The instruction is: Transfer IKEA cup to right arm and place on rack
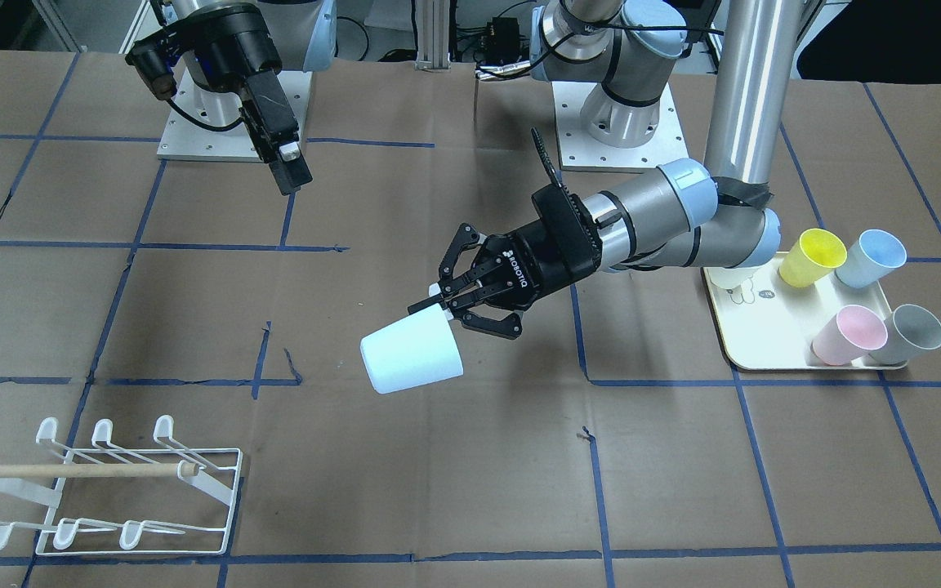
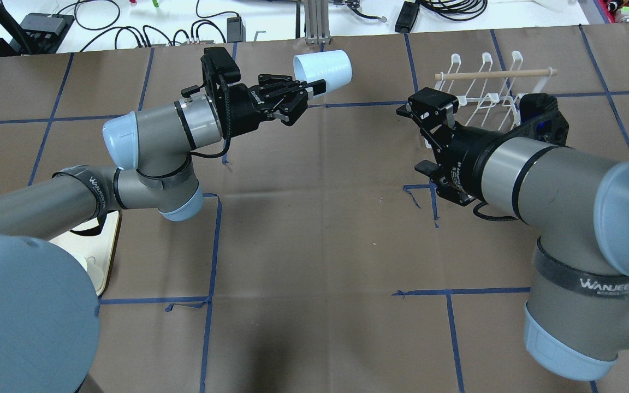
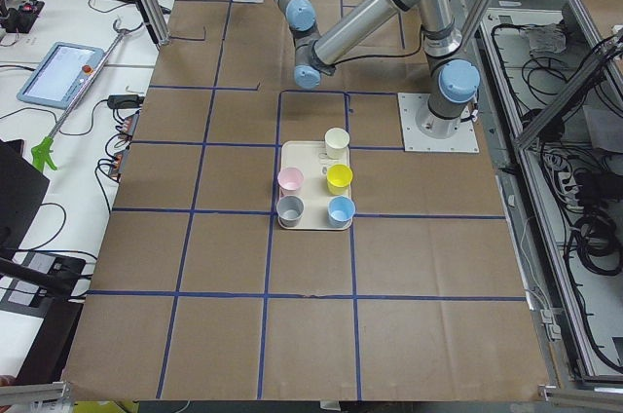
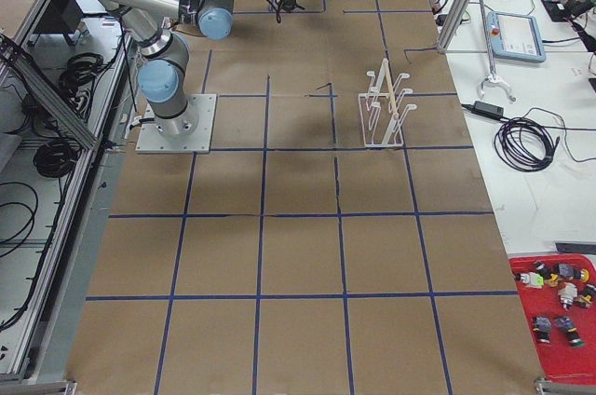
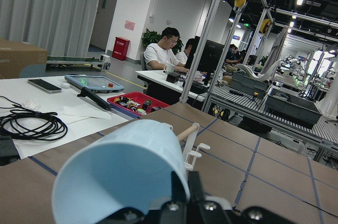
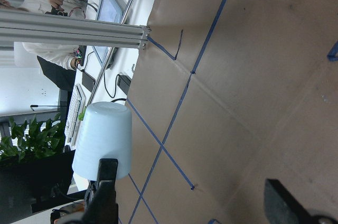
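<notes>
Clamped with left gripper [image 1: 436, 300] onto the rim wall of the pale cup [image 1: 412, 358]; held sideways in the air over mid-table, base pointing away from the wrist. Over at right gripper [image 1: 291, 167]: spread wide, empty, raised, well apart from the cup. Farther out on that side, rack [image 1: 162, 427] standing on the table. At the opposite end, cream tray [image 1: 752, 335] with coloured cups [image 1: 812, 257].

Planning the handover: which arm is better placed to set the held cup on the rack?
Right. The rack sits on its side of the table, and the right gripper is open and empty. The left gripper grips the cup at mid-table, far from the rack.
</notes>
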Robot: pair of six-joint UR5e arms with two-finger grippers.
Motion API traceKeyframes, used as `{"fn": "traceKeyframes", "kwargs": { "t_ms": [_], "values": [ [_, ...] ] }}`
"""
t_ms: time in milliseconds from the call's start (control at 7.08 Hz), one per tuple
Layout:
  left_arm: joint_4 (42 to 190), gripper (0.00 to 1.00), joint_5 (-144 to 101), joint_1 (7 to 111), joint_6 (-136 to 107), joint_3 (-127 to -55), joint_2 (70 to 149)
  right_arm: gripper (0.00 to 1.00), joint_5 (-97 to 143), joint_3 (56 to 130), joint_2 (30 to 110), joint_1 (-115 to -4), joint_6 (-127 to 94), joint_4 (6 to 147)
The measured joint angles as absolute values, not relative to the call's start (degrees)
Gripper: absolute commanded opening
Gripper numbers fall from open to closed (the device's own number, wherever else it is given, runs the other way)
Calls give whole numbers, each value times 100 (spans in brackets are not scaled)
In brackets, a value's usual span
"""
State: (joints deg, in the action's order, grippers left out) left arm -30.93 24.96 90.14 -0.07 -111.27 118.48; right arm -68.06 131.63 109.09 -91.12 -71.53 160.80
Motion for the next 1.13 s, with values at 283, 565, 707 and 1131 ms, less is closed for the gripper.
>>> {"fn": "traceKeyframes", "kwargs": {
  "t_ms": [283,565,707,1131],
  "values": [
    [-3100,3,2498,9017,-18,-11127,11849,99,-6276,13155,10543,-9114,-7572,16403],
    [-3102,3,2504,9017,-25,-11123,11855,100,-6067,12938,9892,-9121,-8083,17212],
    [-3105,3,2505,9018,-26,-11125,11856,100,-6066,12889,9704,-9126,-8248,17488],
    [-3119,3,2505,9017,-26,-11127,11854,99,-6165,12715,9135,-9144,-8211,17655]
  ]
}}
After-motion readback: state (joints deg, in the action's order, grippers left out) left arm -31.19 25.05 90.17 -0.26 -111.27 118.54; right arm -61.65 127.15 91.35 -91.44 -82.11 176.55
